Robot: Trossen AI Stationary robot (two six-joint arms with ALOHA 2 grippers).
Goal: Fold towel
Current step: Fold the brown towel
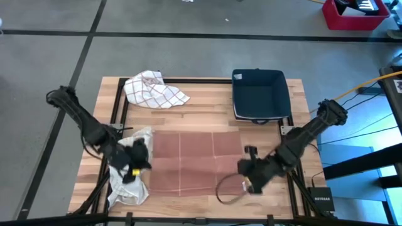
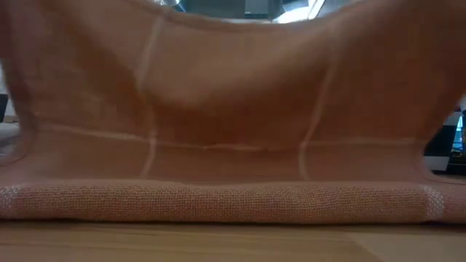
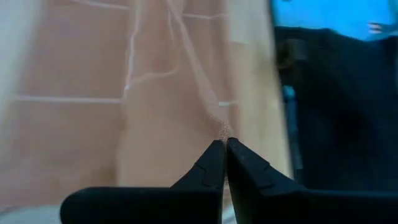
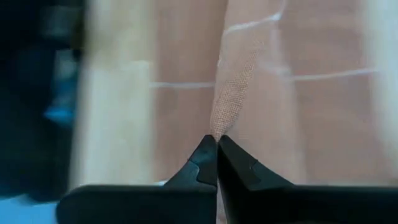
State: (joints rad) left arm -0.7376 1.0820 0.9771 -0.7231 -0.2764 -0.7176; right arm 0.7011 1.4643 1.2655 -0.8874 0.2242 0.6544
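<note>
1. Left pincer is pressed together on a corner of the brown towel, toward the surface's near-left corner. Right pincer is likewise pinching the towel's other near corner, toward the near-right corner of the surface.
2. Towel lies across the middle of the surface toward the near edge. In the low view its cloth rises up from a fold line resting on the wood, so the near portion looks lifted, w/ both corners held above the surface.
3. Step in hand, judged: draw the two held corners toward the near edge and lay the towel out flat.
4. To do it well: move both arms together at the same height and pace so the lifted edge stays straight; keep light tension btw the corners, no sag in the middle; lay the corners down square at the near edge before letting go.
5. Watch-outs: a white cloth is bunched right by the left pincer near the near-left corner and could get dragged in. A loose cable loop lies by the right pincer.
6. Also present, clear of the towel's path: a checked cloth near the far-left area, a dark blue bin at the far-right.
</note>
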